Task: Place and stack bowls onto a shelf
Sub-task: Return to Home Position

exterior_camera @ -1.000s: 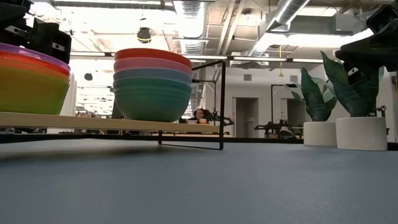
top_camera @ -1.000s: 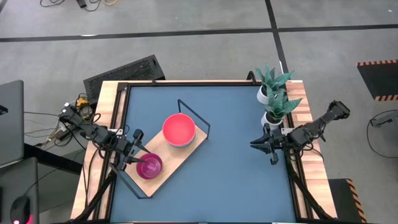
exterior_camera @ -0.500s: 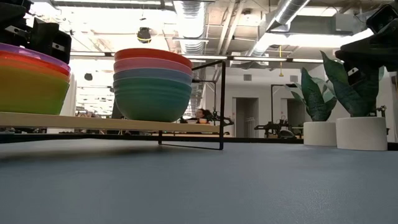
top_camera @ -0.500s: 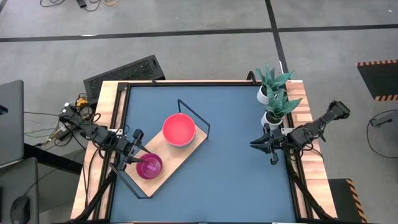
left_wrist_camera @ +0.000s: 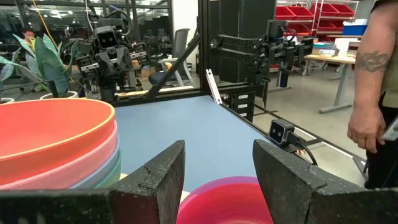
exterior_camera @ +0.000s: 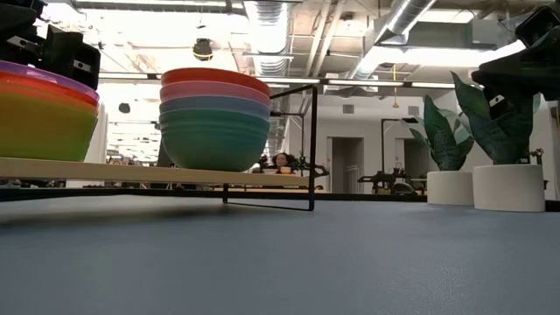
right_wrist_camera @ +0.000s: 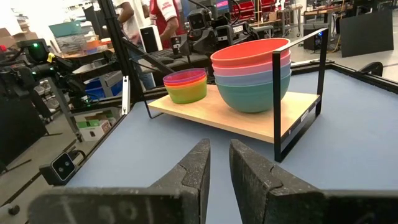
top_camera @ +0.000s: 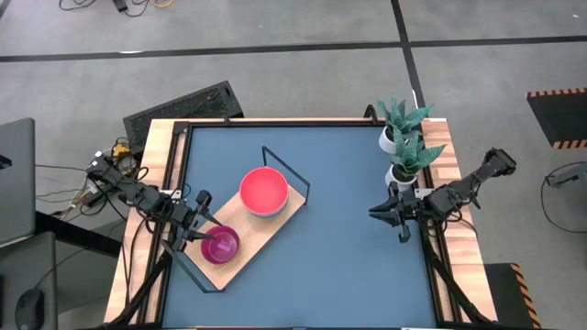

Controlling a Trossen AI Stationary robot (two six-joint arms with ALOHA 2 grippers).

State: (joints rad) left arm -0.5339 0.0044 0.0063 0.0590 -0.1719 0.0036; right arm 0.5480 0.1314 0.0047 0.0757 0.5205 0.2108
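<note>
Nothing shifts between the earlier pictures and this one; both arms are at rest. Both stacks stand on the shelf [top_camera: 260, 240], which lies at an angle on the left half of the blue tabletop [top_camera: 348, 266]. The large stack [top_camera: 264, 192], with red on top of pink, blue and green, stands at the framed end. The small stack [top_camera: 221, 245], with purple on top, stands near the other end.

The left gripper [left_wrist_camera: 217, 162] hangs just behind and above the purple rim, its fingers wide apart and empty. The right gripper [top_camera: 376, 212] waits well apart at the table's right edge, beside the two plant pots [top_camera: 401, 172]. Its fingers are drawn almost together and hold nothing.

Stacking looks finished, so only the retreat remains. The left arm would do best to rise straight off the small stack first. It could then draw back over its own edge, fingers kept apart, clear of the thin wire frame. A sideways sweep risks clipping the purple bowl and toppling the stack.
</note>
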